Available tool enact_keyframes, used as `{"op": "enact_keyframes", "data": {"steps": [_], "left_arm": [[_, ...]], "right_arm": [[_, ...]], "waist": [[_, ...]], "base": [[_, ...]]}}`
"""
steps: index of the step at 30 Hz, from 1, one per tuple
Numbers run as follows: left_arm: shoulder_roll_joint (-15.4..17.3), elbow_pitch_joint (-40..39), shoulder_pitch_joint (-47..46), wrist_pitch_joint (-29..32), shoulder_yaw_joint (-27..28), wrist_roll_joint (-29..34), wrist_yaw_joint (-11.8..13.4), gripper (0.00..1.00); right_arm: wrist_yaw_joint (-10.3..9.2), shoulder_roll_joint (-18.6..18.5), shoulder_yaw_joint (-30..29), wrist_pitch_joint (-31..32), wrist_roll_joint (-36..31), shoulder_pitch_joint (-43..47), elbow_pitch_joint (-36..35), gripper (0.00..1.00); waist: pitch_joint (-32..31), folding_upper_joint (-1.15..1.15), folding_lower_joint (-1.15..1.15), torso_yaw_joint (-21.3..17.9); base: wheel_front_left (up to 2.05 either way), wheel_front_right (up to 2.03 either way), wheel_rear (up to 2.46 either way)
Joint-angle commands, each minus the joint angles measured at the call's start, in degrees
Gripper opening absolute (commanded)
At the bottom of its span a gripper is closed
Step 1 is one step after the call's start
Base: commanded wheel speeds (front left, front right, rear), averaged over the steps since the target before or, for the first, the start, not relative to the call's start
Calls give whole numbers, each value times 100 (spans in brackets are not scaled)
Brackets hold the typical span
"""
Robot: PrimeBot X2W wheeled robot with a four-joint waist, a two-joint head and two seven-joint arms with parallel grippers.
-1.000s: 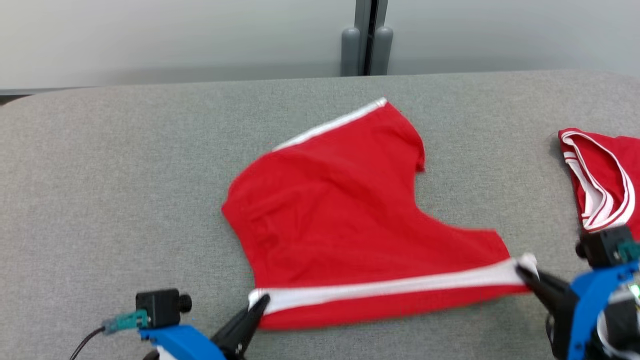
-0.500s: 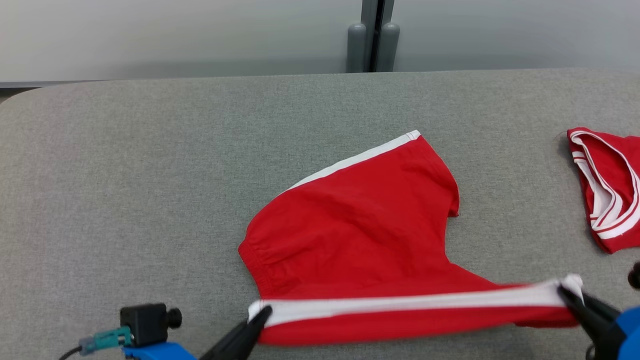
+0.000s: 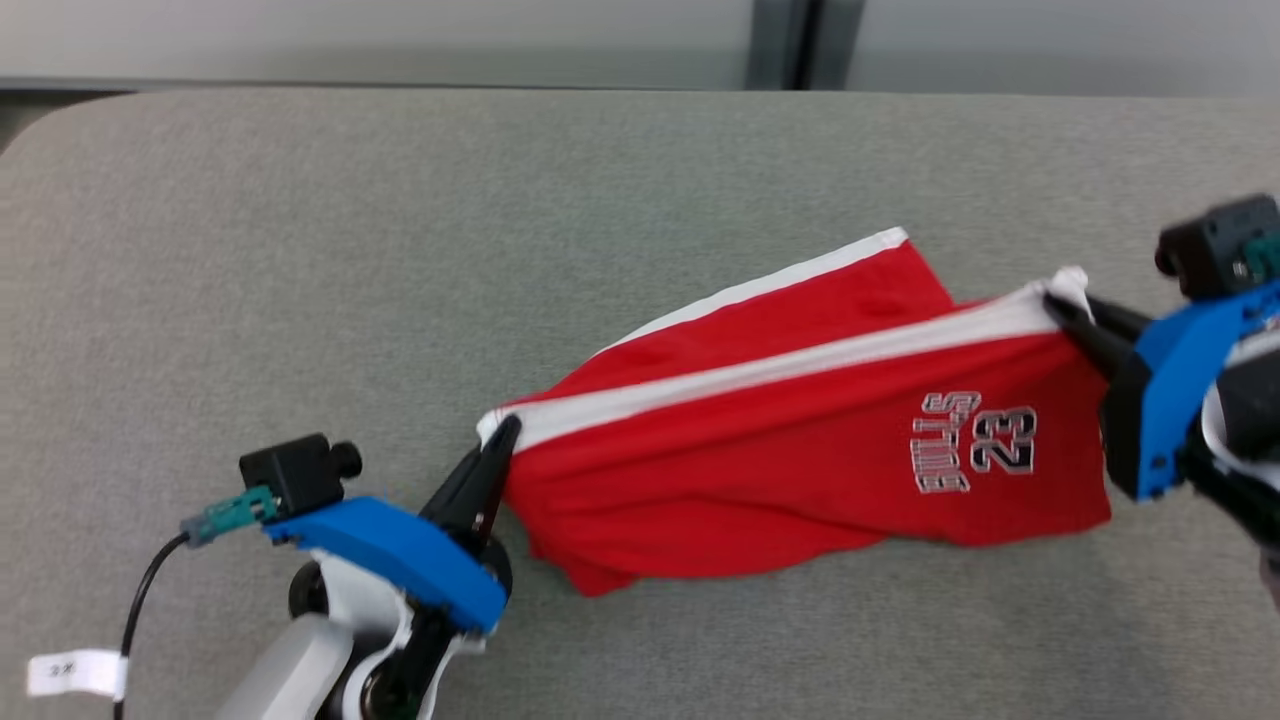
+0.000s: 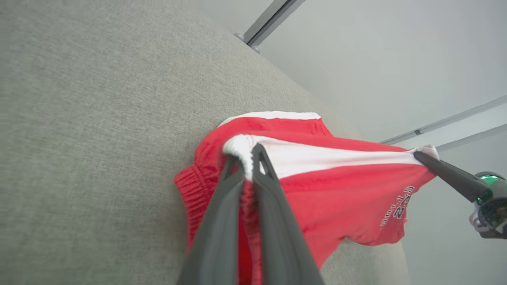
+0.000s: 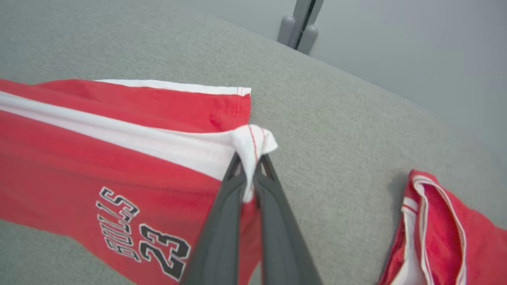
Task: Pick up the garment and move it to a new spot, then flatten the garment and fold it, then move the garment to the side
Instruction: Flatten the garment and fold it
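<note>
Head view: red shorts (image 3: 800, 450) lie across the centre and right of frame on the grey padded table (image 3: 300, 250). They are stretched taut along one white side stripe (image 3: 780, 370) that runs from centre-left up toward the right edge.

Left gripper (image 3: 497, 447), lower left of frame: fingers pinched together on the stripe's left end, at the waistband corner, with white cloth showing just above the tips. Left wrist view agrees: both dark fingers are closed with white fabric wedged between them, and the elastic waistband is bunched to their left.

Right gripper (image 3: 1062, 305), right edge, upper half of frame: fingers closed on the stripe's other end, at the leg hem, with a small white tuft poking past the tips. Right wrist view agrees: the hem corner is folded over and nipped between the two fingers.

The front panel hangs below the stripe. Its print (image 3: 975, 445) sits near the right end and reads BULLS 23 in the right wrist view, lower left of frame.

The other leg, with its own white stripe, lies behind the held one at upper centre-right of the head view, resting on the table.

A second red-and-white garment (image 5: 435, 237) lies on the table at lower right of the right wrist view, apart from the shorts
</note>
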Motion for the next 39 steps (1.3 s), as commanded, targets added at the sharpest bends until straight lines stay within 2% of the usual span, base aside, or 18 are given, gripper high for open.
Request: {"op": "enact_keyframes", "data": {"steps": [1,7,13,14,15,21,28,31,34,39], "left_arm": [[-47,199,-186,-98,73,23,-19,0],[-644,1279,-912,-326,-17,104,-258,0],[-1059,1986,-1293,-431,-202,174,-579,0],[-1121,2074,-1334,-465,-230,177,-633,35],[-1168,2160,-1370,-500,-238,179,-695,100],[-1308,2565,-1369,-671,-318,183,-1060,100],[-1000,2496,-992,-1430,-294,499,-1311,100],[-868,2435,-775,-1751,-148,687,-1302,100],[-776,2333,-653,-1884,111,1071,-1175,100],[-789,1850,-451,-1908,898,2337,-984,100]], "right_arm": [[-14,-125,58,-71,27,-313,210,0],[-13,-207,627,-444,192,-1560,1517,0],[-12,-122,950,-762,293,-2158,2583,0],[-12,-124,977,-815,310,-2206,2712,27],[-12,-116,996,-867,324,-2240,2849,100],[-8,-38,1175,-1129,506,-2200,3307,100],[-8,-65,1100,-1657,932,-1731,3117,100],[-8,-75,815,-2018,986,-1358,2914,100],[-7,-1,462,-2334,978,-926,2695,100],[-7,271,-102,-2714,755,-415,2442,100]], "waist": [[214,0,-1,231],[540,0,-1,632],[721,0,-1,950],[741,0,-1,993],[752,0,-1,1019],[587,0,-1,1026],[110,0,-1,793],[-63,0,-1,727],[-152,0,-1,666],[-141,0,-1,580]], "base": [[0,0,0],[0,0,0],[0,0,0],[0,0,0],[0,0,0],[0,0,0],[0,0,0],[0,0,0],[0,0,0],[0,0,0]]}}
